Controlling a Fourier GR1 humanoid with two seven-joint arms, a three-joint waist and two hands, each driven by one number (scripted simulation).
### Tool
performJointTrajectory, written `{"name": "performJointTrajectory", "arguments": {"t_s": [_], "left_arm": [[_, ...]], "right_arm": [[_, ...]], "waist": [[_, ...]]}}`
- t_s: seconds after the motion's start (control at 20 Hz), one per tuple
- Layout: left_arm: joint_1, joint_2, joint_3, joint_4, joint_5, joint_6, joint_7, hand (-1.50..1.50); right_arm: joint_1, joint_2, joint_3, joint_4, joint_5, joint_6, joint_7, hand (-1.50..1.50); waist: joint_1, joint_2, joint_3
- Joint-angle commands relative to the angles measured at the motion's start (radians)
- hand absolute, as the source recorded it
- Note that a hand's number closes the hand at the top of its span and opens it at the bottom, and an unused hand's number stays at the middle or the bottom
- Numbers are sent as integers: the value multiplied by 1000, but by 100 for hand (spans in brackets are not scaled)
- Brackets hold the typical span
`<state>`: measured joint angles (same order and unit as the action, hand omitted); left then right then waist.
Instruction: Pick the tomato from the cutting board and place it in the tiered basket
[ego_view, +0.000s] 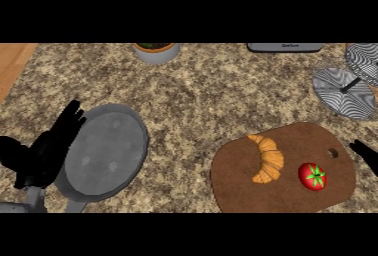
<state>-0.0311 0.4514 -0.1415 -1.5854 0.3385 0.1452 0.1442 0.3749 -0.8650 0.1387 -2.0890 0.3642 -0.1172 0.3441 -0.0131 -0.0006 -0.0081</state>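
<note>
The counter is spread across the view, with bare room at its middle. A pan is set at the left. A board is set at lower right, its near edge cut by the view. The tiered basket is seen at the right edge. The left hand is held just beside the pan, fingers straight, nothing held. A croissant is laid on the board, the tomato near it. Only fingertips of the right hand are shown; its state cannot be told.
</note>
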Motion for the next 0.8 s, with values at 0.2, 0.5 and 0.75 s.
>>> {"name": "performJointTrajectory", "arguments": {"t_s": [0.2, 0.5, 0.75], "left_arm": [[-44, -14, 11, 1, -6, -17, 41, 0], [-70, -57, 28, 34, -48, -34, 44, 0], [-11, -65, 33, -13, -74, -44, 43, 0]], "right_arm": [[-90, 0, 167, -269, 73, 227, 500, -150], [-211, 172, 227, -138, 188, 256, 564, -150], [-265, 258, 254, 44, 269, 264, 553, -150]], "waist": [[20, 1, 7], [14, 1, 8], [17, 0, 8]]}}
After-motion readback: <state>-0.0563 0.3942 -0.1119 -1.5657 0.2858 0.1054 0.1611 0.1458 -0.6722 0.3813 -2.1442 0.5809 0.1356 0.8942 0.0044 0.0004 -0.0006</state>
